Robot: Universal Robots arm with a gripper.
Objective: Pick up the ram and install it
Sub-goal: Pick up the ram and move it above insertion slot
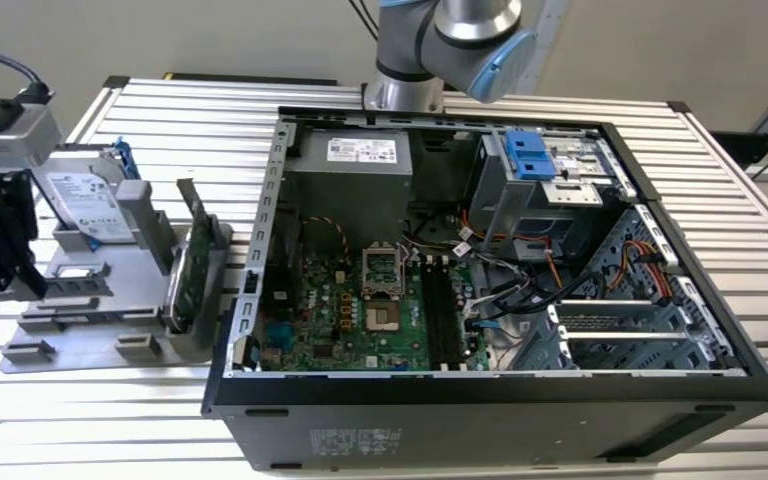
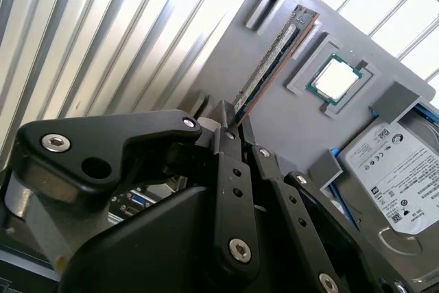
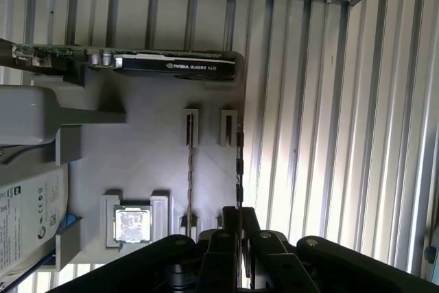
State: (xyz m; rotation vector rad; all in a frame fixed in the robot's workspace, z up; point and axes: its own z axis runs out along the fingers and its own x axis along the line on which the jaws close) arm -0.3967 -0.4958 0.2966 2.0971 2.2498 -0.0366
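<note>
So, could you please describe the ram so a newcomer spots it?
Look at the flat grey plastic tray beside the open black computer case. Above it, near the square silver processor chip, the gripper holds the ram: a long, slim circuit stick on edge, far thinner than the silver hard drive.

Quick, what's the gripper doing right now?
The gripper: fingers closed on the end of the ram, which is held in the air above the gray holder.

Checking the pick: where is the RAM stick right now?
In the second wrist view, the ram is held in the air above the gray tray, its near end at the end effector.
</note>
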